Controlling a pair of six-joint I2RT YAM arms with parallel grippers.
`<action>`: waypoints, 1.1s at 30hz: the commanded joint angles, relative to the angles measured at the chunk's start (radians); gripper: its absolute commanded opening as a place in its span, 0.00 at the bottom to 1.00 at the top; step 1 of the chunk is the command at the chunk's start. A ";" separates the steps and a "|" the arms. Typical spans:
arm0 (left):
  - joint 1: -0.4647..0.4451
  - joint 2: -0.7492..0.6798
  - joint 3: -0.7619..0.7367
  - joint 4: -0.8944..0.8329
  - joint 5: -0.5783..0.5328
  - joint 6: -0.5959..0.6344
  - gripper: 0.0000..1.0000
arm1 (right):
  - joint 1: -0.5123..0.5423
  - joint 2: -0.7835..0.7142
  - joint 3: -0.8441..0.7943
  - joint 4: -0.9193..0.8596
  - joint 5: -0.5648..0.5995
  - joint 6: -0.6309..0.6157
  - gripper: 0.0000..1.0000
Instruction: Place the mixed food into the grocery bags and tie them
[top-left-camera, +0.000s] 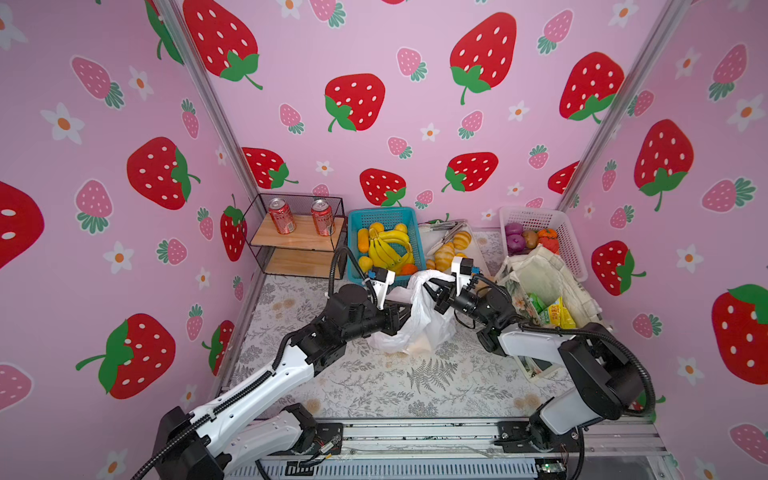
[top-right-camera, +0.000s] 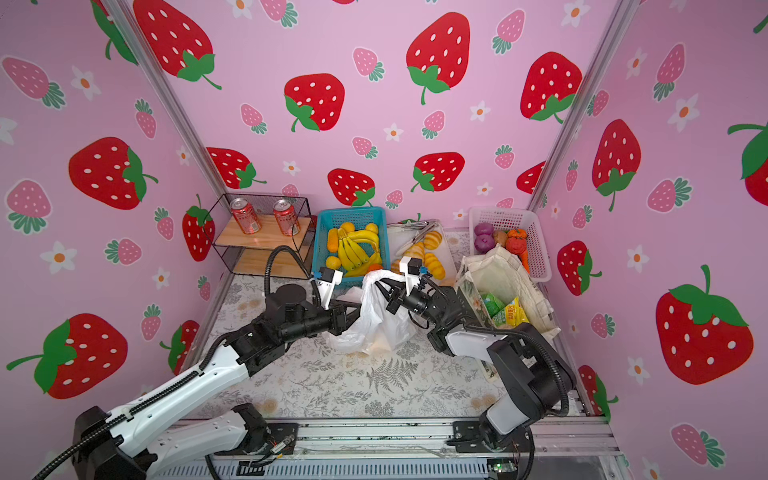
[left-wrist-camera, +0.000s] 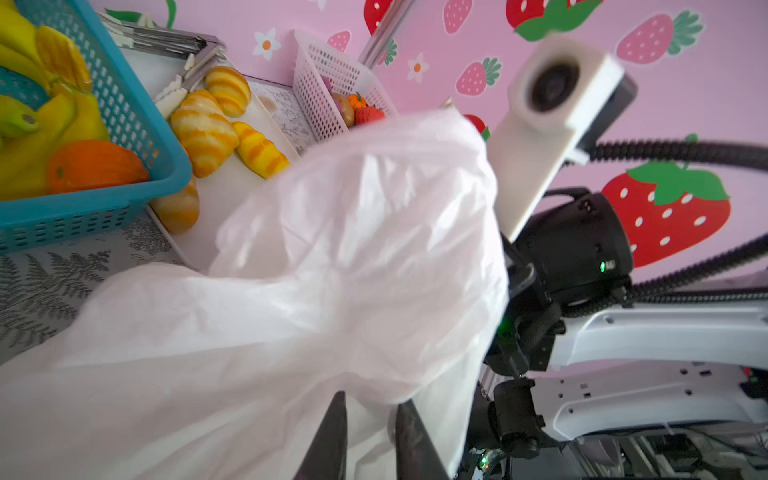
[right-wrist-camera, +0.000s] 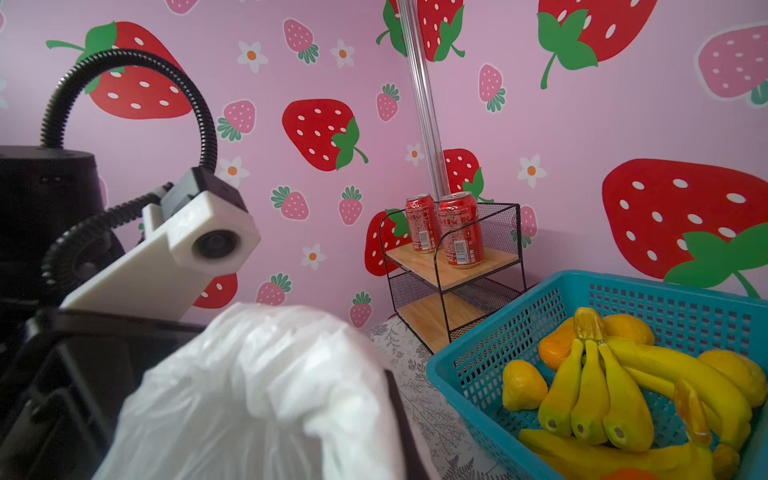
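The white plastic bag (top-left-camera: 415, 320) stands on the fern-print cloth (top-left-camera: 415, 374) between the two arms, with its top pulled upward. A tan shape shows through the film low down, but it is too dim to identify.

The left arm stretches in low and nearly level, and the left gripper (top-left-camera: 401, 316) is pressed against the bag's left side. The right arm bends sharply at the elbow and reaches back toward the bag. The right gripper (top-left-camera: 435, 296) is clamped tight on the raised handle loop at the bag's top.

Just right of the bag, the canvas tote (top-left-camera: 544, 274) gapes open, holding a green packet (top-left-camera: 536, 301) and a yellow packet (top-left-camera: 559, 316). Behind the bag, a blue basket (top-left-camera: 382, 210) holds bananas (top-left-camera: 386, 249), and beside it a white tray (left-wrist-camera: 232, 195) carries striped rolls (left-wrist-camera: 203, 133). Behind the tote, a white basket (top-left-camera: 536, 212) holds purple, brown and orange produce.

The left wrist view shows the left gripper's two dark fingers (left-wrist-camera: 332, 436). They stand narrowly apart with bag film in the gap, and whether they pinch it I cannot tell. Only the top views show the tote's contents. The right wrist view shows film draped over its own gripper. Past the bag it also shows the wire shelf (right-wrist-camera: 453, 266) with two red cans (right-wrist-camera: 459, 228).
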 joint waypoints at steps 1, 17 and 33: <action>-0.048 0.019 0.006 0.132 -0.041 -0.014 0.19 | 0.000 0.000 0.051 0.050 -0.068 0.057 0.00; -0.100 0.059 0.041 0.084 -0.045 0.115 0.45 | -0.046 0.014 -0.005 0.115 -0.286 0.099 0.00; 0.103 -0.156 -0.040 -0.119 -0.148 0.138 0.48 | -0.049 0.033 0.002 0.131 -0.297 0.108 0.00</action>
